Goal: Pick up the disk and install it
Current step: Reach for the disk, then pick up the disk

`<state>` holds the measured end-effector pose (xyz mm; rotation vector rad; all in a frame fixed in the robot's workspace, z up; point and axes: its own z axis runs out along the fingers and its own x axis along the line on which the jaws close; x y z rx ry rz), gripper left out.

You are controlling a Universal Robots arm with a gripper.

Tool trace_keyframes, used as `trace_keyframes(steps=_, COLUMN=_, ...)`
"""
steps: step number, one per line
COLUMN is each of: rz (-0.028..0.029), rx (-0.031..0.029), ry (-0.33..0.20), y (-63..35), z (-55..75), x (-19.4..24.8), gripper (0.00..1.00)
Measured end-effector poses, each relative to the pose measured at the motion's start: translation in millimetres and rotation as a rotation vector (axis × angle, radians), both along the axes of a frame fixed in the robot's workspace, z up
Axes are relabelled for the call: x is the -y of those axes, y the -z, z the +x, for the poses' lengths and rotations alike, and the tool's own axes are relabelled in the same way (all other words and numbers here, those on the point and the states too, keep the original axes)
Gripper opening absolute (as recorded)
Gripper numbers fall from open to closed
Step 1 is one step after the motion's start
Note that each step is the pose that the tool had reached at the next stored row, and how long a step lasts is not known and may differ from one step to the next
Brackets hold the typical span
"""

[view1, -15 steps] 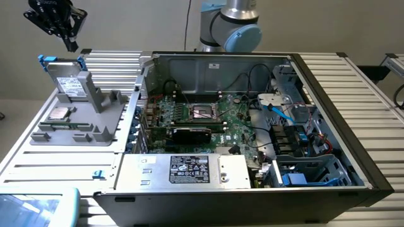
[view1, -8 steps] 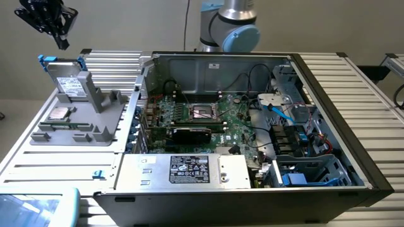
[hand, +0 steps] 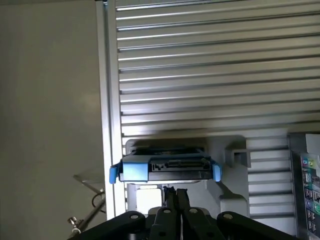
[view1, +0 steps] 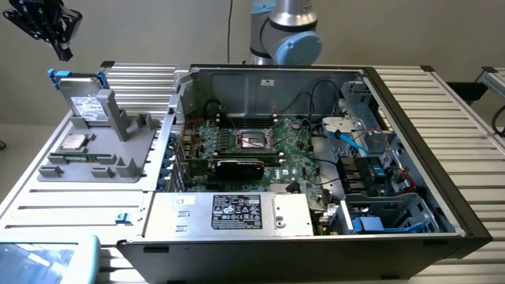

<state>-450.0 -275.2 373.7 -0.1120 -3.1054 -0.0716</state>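
Pincer and disk before pickup. My pincer (view1: 63, 54), fingers closed together and holding nothing, hangs above the disk (view1: 87, 97). The disk stands propped upright in a grey fixture (view1: 134, 160) on the desk (view1: 63, 201), beside the open case (view1: 261, 89). Standing this way, its blue bracket (hand: 132, 172) faces me for a grasp from above.

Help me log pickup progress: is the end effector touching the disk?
Apart. The exterior view shows the end effector hanging above the disk, with a strip of bare wall visible between them.
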Motion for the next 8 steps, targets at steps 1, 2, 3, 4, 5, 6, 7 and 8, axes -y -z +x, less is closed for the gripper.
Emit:
trace_keyframes(steps=1, rz=0.0, rx=-0.0003, ry=0.0, y=1.1, z=-4.5, x=-0.7, gripper=0.11)
trace_keyframes(steps=2, rz=0.0, rx=-0.0009, ry=0.0, y=2.3, z=-9.0, x=-1.3, gripper=0.11)
trace_keyframes(steps=3, rz=0.0, rx=-0.0014, ry=0.0, y=3.8, z=-13.1, x=-1.9, gripper=0.11)
trace_keyframes(steps=4, rz=0.0, rx=-0.002, ry=0.0, y=5.3, z=-16.2, x=-2.4, gripper=0.11)
trace_keyframes(steps=5, rz=0.0, rx=-0.002, ry=0.0, y=7.2, z=-17.3, x=-2.6, gripper=0.11)
trace_keyframes(steps=6, rz=0.0, rx=-0.0021, ry=0.0, y=8.9, z=-17.8, x=-2.7, gripper=0.11)
trace_keyframes(steps=7, rz=0.0, rx=-0.0024, ry=0.0, y=10.3, z=-17.9, x=-2.8, gripper=0.11)
trace_keyframes(steps=8, rz=0.0, rx=-0.0028, ry=0.0, y=10.6, z=-17.9, x=-2.8, gripper=0.11)
